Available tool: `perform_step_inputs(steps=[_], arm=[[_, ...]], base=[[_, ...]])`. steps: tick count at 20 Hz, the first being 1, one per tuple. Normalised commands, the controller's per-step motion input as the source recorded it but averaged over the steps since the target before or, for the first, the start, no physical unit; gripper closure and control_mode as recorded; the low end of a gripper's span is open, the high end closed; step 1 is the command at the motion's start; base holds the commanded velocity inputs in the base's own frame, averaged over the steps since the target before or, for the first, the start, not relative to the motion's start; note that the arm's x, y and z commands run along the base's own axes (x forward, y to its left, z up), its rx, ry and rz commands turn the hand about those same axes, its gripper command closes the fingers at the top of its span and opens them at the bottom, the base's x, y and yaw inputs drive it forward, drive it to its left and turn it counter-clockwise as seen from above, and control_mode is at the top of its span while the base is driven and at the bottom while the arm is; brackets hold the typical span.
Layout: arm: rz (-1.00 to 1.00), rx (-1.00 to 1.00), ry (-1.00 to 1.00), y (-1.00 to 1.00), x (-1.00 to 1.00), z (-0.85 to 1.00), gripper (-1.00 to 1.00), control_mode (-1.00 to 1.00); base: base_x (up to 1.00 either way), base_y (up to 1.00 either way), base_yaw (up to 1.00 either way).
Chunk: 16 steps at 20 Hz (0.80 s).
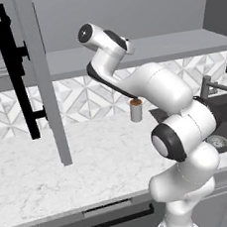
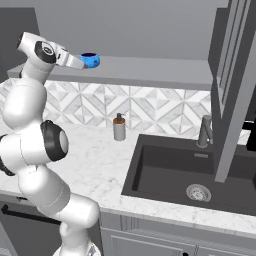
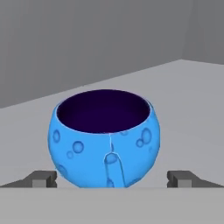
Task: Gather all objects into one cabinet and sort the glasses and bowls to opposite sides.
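I have the hand (image 3: 112,178) wide open and level with the blue bowl (image 3: 104,136), one fingertip (image 3: 43,178) on either side of it, nothing gripped yet. The bowl stands upright on the grey cabinet shelf (image 2: 150,70), about midway back. I judge the best approach is to ease forward until the fingers bracket its widest part, then close gently so it doesn't skid.
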Motion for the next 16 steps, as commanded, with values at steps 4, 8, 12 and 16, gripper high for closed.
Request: perform_step_inputs(steps=[4, 8, 12, 16], arm=[[-0.01, 0.0, 0.0, 0.0, 0.0, -0.02, 1.0, -1.0], [-0.01, 0.0, 0.0, 0.0, 0.0, 0.0, 1.0, -1.0], [0.0, 0.0, 0.0, 0.0, 0.0, 0.0, 1.0, -1.0], [0.0, 0.0, 0.0, 0.0, 0.0, 0.0, 1.0, -1.0]], base=[[0.0, 0.0, 0.0], [0.0, 0.0, 0.0], [0.0, 0.0, 0.0], [0.0, 0.0, 0.0]])
